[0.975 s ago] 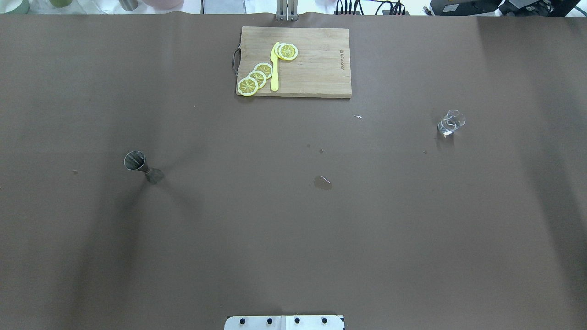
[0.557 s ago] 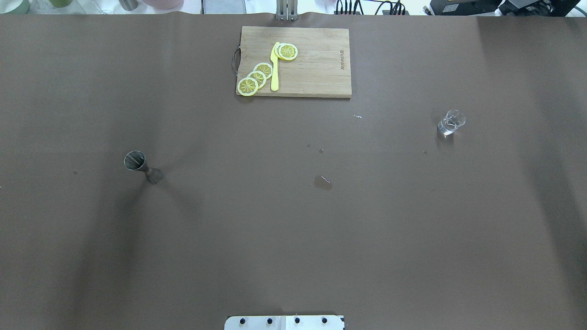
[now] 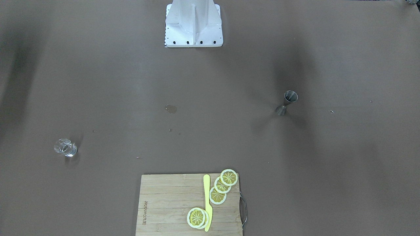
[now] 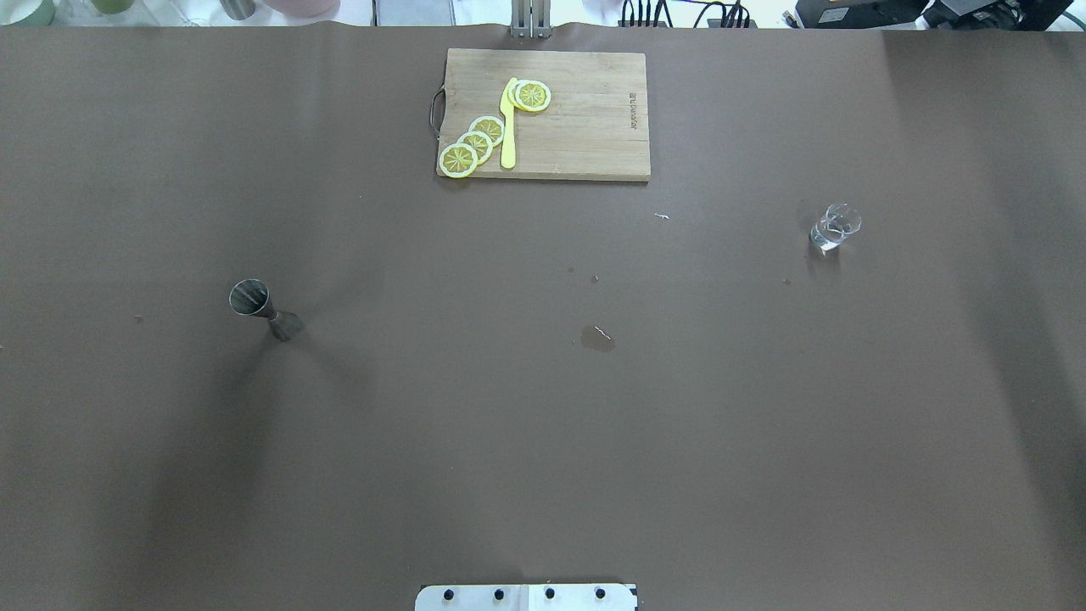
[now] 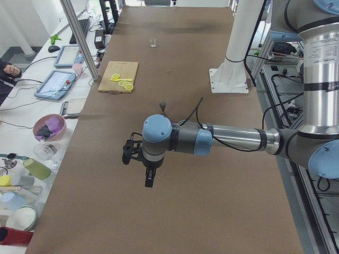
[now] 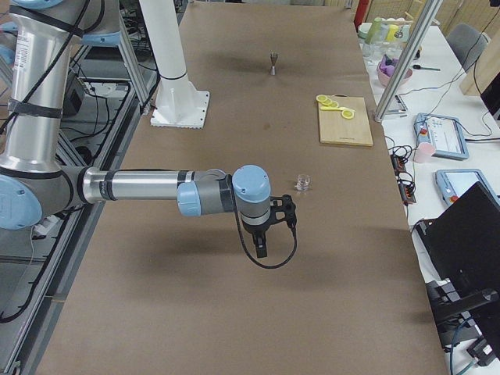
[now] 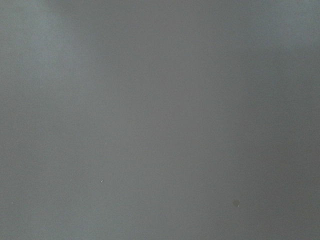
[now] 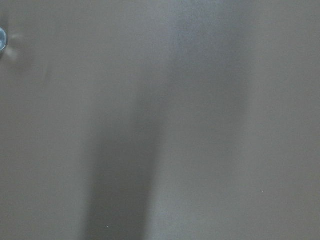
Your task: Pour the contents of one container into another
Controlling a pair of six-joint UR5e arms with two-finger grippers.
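Note:
The small clear glass cup (image 4: 835, 227) stands upright on the brown table, on the right of the overhead view; it also shows as cup (image 3: 65, 148) and cup (image 6: 303, 183). The steel hourglass jigger (image 4: 263, 309) stands upright far off on the left, also seen as jigger (image 3: 286, 103) and jigger (image 5: 162, 107). Neither gripper touches either. My left gripper (image 5: 149, 177) hangs above bare table, on the near side of the jigger. My right gripper (image 6: 260, 246) hangs above the table a short way from the cup. Both show only in the side views, so I cannot tell whether they are open or shut.
A wooden cutting board (image 4: 585, 127) lies at the far middle edge, with lemon slices (image 4: 475, 144) and a yellow knife (image 4: 508, 127) on it. A small wet spot (image 4: 597, 338) marks the table's middle. The robot's white base (image 3: 193, 29) stands at the near edge.

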